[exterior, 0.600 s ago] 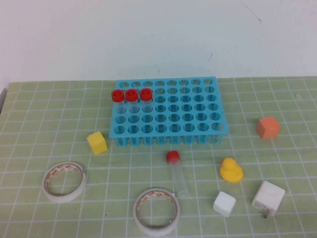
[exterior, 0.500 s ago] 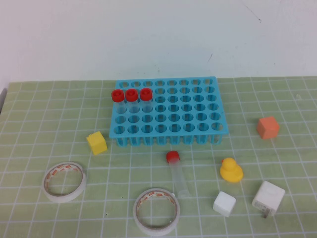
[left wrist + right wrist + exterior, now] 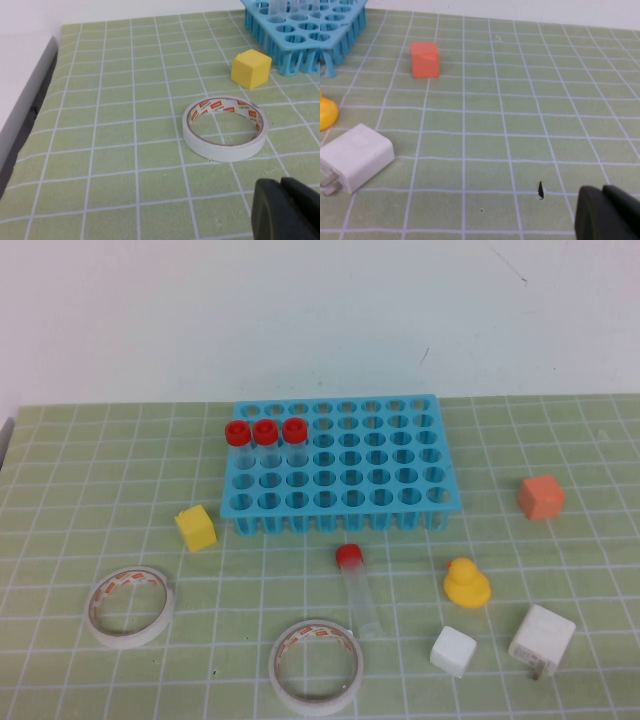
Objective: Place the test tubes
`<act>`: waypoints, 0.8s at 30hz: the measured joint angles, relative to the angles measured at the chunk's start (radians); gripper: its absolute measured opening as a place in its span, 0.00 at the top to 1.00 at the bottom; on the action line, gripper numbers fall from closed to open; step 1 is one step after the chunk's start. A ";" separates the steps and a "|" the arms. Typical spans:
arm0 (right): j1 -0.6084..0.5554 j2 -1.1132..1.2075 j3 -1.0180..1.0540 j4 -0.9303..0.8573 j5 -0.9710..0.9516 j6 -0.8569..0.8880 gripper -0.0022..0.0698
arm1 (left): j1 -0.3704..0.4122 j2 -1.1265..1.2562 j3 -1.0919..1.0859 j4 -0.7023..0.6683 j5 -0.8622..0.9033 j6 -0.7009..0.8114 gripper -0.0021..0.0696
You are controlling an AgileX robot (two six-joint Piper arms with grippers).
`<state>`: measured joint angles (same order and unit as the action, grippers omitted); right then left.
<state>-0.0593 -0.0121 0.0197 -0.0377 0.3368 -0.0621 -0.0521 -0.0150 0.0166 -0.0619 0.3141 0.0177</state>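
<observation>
Lying flat on the green gridded tabletop (image 3: 560, 440), a loose test tube (image 3: 358, 590) is found just on the near side of the blue test tube rack (image 3: 343, 462). Its red cap is turned toward the rack and its clear body is angled toward the near edge. Its closed end is placed just beside the far rim of the middle tape roll (image 3: 310, 703); whether the two touch cannot be told.

Three red-capped test tubes (image 3: 265, 441) are stood upright side by side in the rack, in its three leftmost columns; the exact row cannot be made out. The remaining holes are seen open.

A yellow cube (image 3: 196, 528) is set near the rack's near-left corner, and a second tape roll (image 3: 125, 639) is laid flat at the near left. To the right of the loose tube a yellow duck (image 3: 466, 583) is placed, with a white cube (image 3: 453, 651) on its near side and a white charger plug (image 3: 542, 641) to the right of that cube. An orange cube (image 3: 541, 497) is set apart to the right of the rack.

The left pincer (image 3: 280, 187) is held over the near-left tabletop, on the near side of the second tape roll, its fingers pressed together on nothing. The right pincer (image 3: 602, 192) is held over the near-right tabletop, beyond the charger plug on the right, likewise pressed together and empty.
</observation>
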 joint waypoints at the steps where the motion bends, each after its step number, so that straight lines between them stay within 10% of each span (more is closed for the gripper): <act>1: 0.000 0.000 0.000 0.000 0.000 0.000 0.97 | 0.000 0.000 0.000 0.000 0.000 0.003 0.97; 24: 0.000 0.000 0.000 0.000 0.000 0.000 0.97 | 0.000 0.000 0.000 0.000 0.000 0.011 0.97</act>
<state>-0.0593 -0.0121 0.0197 -0.0377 0.3368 -0.0621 -0.0521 -0.0150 0.0166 -0.0619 0.3141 0.0285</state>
